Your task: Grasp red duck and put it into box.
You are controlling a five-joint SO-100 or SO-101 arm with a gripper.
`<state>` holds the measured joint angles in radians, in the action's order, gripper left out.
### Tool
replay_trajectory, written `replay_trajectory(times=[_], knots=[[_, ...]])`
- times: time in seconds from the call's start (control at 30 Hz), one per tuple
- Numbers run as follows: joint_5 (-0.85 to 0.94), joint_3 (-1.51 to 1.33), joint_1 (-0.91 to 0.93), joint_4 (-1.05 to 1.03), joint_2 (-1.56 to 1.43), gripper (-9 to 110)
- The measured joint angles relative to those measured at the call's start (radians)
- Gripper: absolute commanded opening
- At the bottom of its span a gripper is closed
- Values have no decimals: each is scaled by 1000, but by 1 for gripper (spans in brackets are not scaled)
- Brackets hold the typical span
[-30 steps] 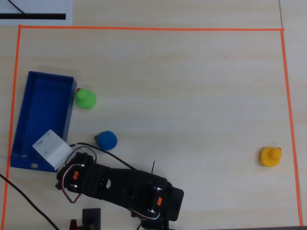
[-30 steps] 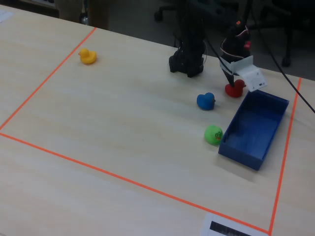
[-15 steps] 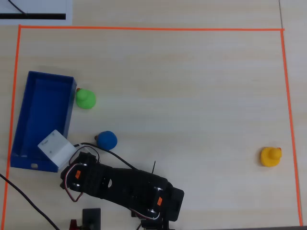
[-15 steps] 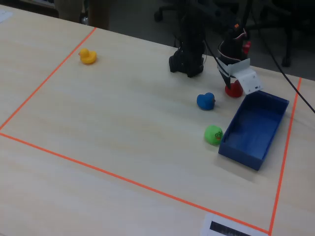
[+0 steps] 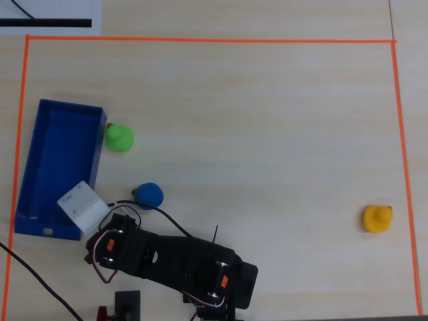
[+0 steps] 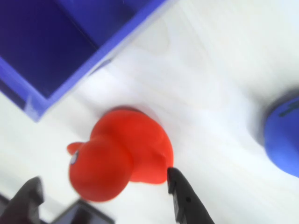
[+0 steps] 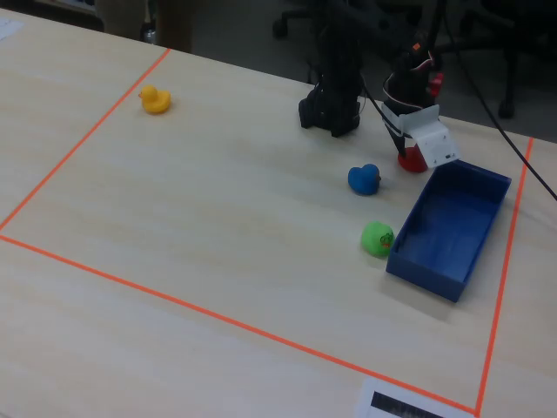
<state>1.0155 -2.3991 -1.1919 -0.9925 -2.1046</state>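
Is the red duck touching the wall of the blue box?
Apart. In the wrist view, a strip of bare table shows between the red duck and the near corner of the box; the gripper stands open around the duck.

We see the arm folded low over the table in the overhead view, wrist angled down. In the wrist view our gripper [image 6: 105, 189] has its jaws spread wide, one dark fingertip [image 6: 180, 186] at right, the other at the left edge.

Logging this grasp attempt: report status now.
Gripper open, fingers straddling the small glossy red rubber duck on the table. Long deep-blue tray just beside it, no duck inside. Blue rubber duck close by, not blocking.
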Motion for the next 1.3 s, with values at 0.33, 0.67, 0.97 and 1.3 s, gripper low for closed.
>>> replay_trajectory(times=[0.33,0.67,0.97,1.3], knots=[[-54,-31,-23,44,0,23],[-78,-67,-29,100,-5,0],[-67,34,41,-46,-26,0],[-265,494,153,-114,-12,0]])
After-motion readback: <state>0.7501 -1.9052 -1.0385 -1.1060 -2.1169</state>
